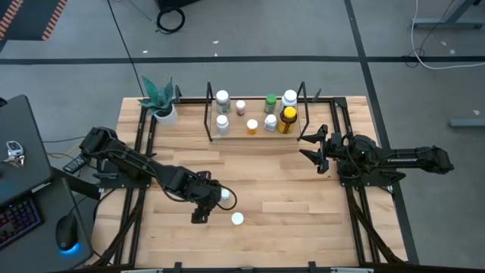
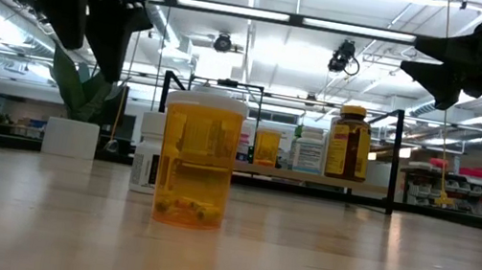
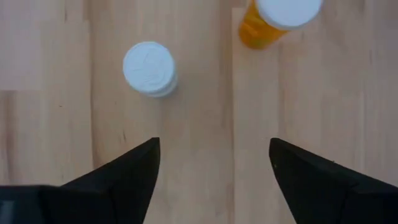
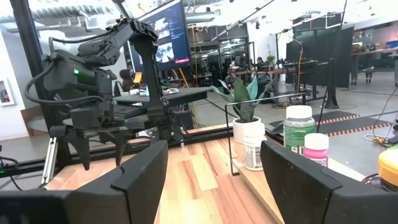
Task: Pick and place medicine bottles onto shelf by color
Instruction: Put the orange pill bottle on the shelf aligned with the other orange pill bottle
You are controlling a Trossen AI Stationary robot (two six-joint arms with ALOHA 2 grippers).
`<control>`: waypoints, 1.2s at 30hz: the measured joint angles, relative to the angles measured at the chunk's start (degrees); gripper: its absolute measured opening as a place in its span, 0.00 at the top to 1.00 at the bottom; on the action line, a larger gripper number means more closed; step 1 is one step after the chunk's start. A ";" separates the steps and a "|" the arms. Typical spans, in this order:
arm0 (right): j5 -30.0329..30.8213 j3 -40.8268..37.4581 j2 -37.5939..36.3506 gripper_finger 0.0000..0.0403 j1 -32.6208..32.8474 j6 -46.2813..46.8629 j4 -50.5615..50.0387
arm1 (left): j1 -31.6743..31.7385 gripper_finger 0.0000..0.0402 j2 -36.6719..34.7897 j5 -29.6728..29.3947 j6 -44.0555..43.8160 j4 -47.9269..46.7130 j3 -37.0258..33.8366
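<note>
Two medicine bottles stand upright on the tabletop near its front: a white one (image 1: 224, 195) (image 3: 149, 67) and an orange one with a white cap (image 1: 237, 219) (image 3: 277, 22) (image 2: 198, 162). My left gripper (image 1: 203, 211) (image 3: 214, 168) hangs open above the wood just left of them, pointing steeply down, with nothing between its fingers. The shelf (image 1: 254, 135) stands at the far middle and carries white, pink, orange and green bottles and an amber one with a yellow cap (image 1: 287, 119). My right gripper (image 1: 312, 148) (image 4: 214, 180) waits open to the shelf's right.
A white plant pot (image 1: 165, 114) stands at the far left corner beside the shelf. Black frame rails (image 1: 144, 152) run along the table's left and right sides. Bare wood lies between the two loose bottles and the shelf.
</note>
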 joint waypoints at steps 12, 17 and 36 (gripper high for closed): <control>0.00 0.00 0.00 0.34 0.00 0.00 0.00 | 0.03 0.20 0.02 -0.71 1.47 4.34 0.04; 0.00 0.00 0.00 0.34 0.00 0.00 0.00 | 0.18 0.20 0.02 -0.72 2.39 4.52 0.04; 0.00 0.00 0.00 0.34 0.00 0.00 0.00 | 0.22 0.20 0.04 -2.21 10.90 5.16 0.07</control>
